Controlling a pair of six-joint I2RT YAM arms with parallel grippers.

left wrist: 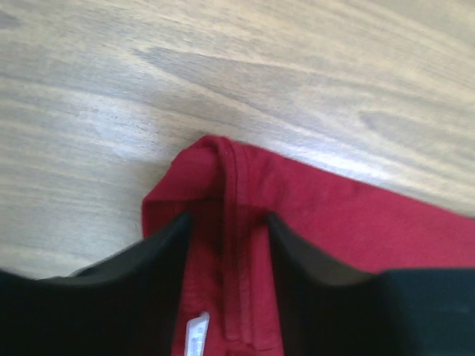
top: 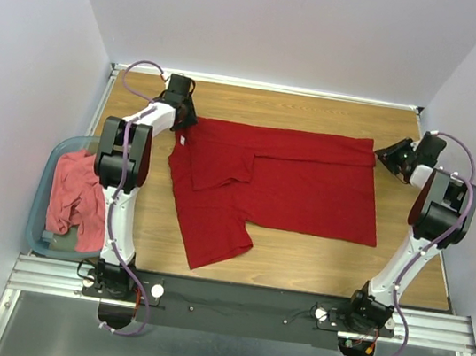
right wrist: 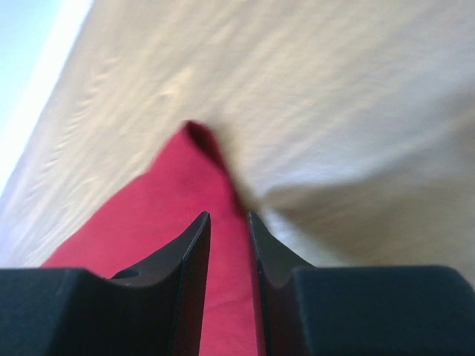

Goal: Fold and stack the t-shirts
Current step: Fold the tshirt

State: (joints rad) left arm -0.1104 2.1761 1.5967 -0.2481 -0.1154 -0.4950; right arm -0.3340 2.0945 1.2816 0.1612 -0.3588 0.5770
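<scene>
The crimson red t-shirt (top: 291,181) lies spread across the wooden table, its far part folded over and one sleeve pointing toward the near edge. Its white neck label (left wrist: 194,334) shows in the left wrist view. My left gripper (top: 181,119) is at the shirt's far left corner. Its jaws (left wrist: 228,215) stand apart, straddling a seamed ridge of red cloth (left wrist: 334,215). My right gripper (top: 392,154) is at the shirt's far right corner. Its jaws (right wrist: 228,215) are narrowly apart over the red cloth's edge (right wrist: 163,215). The coral-pink t-shirt (top: 74,194) lies crumpled in the tub.
The translucent blue-grey tub (top: 40,202) stands off the table's left side beside the left arm. Walls close in the table at the back, left and right. Bare wood (top: 297,263) shows in front of the shirt and along the far edge.
</scene>
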